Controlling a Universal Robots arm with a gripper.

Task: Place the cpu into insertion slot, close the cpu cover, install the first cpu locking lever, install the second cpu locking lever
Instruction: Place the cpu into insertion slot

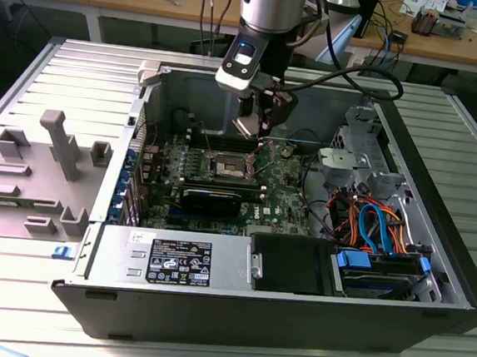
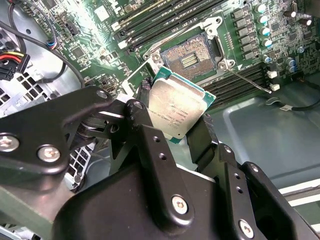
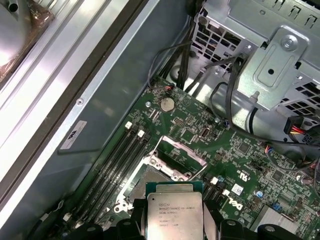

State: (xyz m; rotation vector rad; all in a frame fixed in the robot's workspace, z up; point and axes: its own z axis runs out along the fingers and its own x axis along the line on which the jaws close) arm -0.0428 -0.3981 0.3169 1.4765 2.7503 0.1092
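The gripper (image 2: 170, 120) is holding the cpu (image 2: 177, 107) by two opposite edges. Its black fingers (image 2: 150, 140) are closed just to the chip's width, and the dull silver top is showing in both wrist views. In the exterior view the gripper (image 1: 255, 130) is hanging inside the open computer case (image 1: 235, 316), which is lying on the ribbed metal tabletop (image 1: 11, 292). The cpu (image 1: 245, 127) is riding in the air near the case's far wall, touching nothing but the fingers.

The insertion slot (image 1: 227, 169) is sitting in the middle of the green board (image 1: 282, 203), below the chip and well apart from it. In the second wrist view its dark, pin-filled centre (image 2: 192, 54) is lying bare just past the chip's far edge. Beside it a thin locking lever (image 2: 247, 80) is standing swung out across the memory slots. The cpu cover (image 3: 183, 148) is standing hinged up on the slot's far side, its square window open to the first wrist view, so the way down into the slot looks unobstructed.

The chip appears to be sitting at a tilt, not flat to the board. In the first wrist view the edges of the cpu (image 3: 175, 212) are also running at an angle to the slot's rim and the memory slots. So the slot is lying downward and a little ahead of the gripper. To my eye the chip needs both levelling and turning before its sides are matching the slot's.
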